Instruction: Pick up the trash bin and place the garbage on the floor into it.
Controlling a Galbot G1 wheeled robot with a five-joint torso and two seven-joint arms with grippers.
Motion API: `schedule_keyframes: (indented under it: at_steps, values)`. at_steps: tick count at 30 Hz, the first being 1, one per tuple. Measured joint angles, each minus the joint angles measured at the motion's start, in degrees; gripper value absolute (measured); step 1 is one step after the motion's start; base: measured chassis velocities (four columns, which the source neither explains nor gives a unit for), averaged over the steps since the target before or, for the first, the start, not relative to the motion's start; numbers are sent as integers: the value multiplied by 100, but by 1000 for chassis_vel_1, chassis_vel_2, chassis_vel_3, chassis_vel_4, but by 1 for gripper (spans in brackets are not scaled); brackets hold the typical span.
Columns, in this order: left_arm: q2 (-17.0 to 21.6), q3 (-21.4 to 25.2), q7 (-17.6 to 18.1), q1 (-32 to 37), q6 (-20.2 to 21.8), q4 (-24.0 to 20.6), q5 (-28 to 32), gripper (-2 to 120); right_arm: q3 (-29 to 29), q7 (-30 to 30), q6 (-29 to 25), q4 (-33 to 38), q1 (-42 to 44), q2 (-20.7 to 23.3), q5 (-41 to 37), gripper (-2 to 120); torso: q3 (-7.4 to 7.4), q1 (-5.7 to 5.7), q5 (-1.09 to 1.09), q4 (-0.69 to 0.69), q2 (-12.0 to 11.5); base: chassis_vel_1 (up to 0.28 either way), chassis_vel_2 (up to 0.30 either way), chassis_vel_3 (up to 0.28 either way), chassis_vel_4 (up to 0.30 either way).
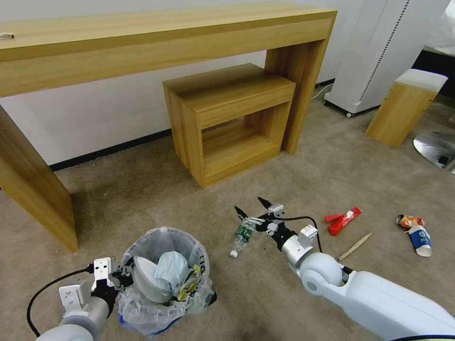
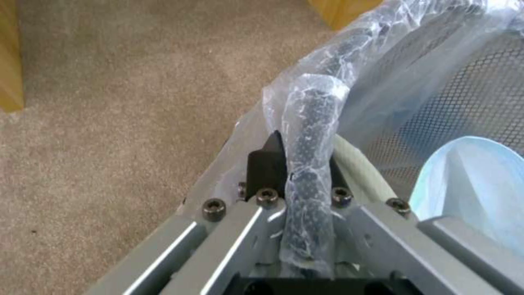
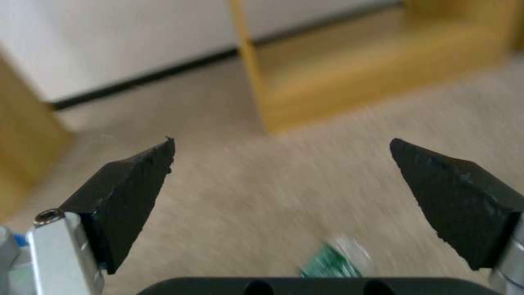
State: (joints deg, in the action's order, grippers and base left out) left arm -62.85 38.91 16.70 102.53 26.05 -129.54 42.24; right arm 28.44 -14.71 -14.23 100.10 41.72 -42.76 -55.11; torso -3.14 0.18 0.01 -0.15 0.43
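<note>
Trash bin point(image 1: 163, 279) sits on the beige carpet floor point(image 1: 142, 199) at the lower left of the head view, its mesh wall lined with a crinkly plastic bag point(image 2: 349, 73). Inside it lie a white slipper point(image 1: 147, 277), a blue face mask point(image 1: 170, 267) and a yellowish wrapper point(image 1: 189, 284). The left tool point(image 1: 124, 275) is clamped on the bin's bag-covered rim — in the left wrist view the rim runs straight between its black fingers point(image 2: 267, 164).

The right tool point(image 1: 250, 208) hovers with its two black fingertips point(image 3: 136, 180) spread wide, just above the clear bottle point(image 1: 241, 237) with a green label, which lies on the carpet; nothing is held between them. Farther to the robot's right, well apart from the bin, lie a red packet point(image 1: 343, 220), a wooden stick point(image 1: 354, 246), a crumpled wrapper point(image 1: 408, 220) and a blue-white paper cup point(image 1: 420, 240) on its side — the last two touching or nearly so.
</note>
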Motion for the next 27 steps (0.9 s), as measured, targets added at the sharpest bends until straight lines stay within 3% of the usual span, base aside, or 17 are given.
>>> schedule_keyframes:
  at_steps: [5,10,15,18,27]
  values:
    - [-29,-26,5,-4,-20,12,9,0,26,-946,518,-640,70,-531,-481,100,0,0,-2,1,0,0,0,0,0]
    - [-48,-36,1,-22,-43,36,10,0,155,-1466,799,-1363,-46,-1039,-648,100,0,0,-1,1,0,0,0,0,0]
    - [-64,-33,-1,-16,-58,32,14,0,235,-1596,874,-1742,-97,-1282,-657,100,0,0,-2,1,0,0,0,0,0]
    - [-107,-36,-3,1,-75,17,11,0,320,-1667,906,-2360,-188,-1757,-594,100,0,0,-3,1,0,0,0,0,0]
    - [-163,-84,-12,5,-110,-24,-13,0,421,-1706,963,-3324,-246,-2729,-386,100,0,0,-3,2,0,0,0,0,0]
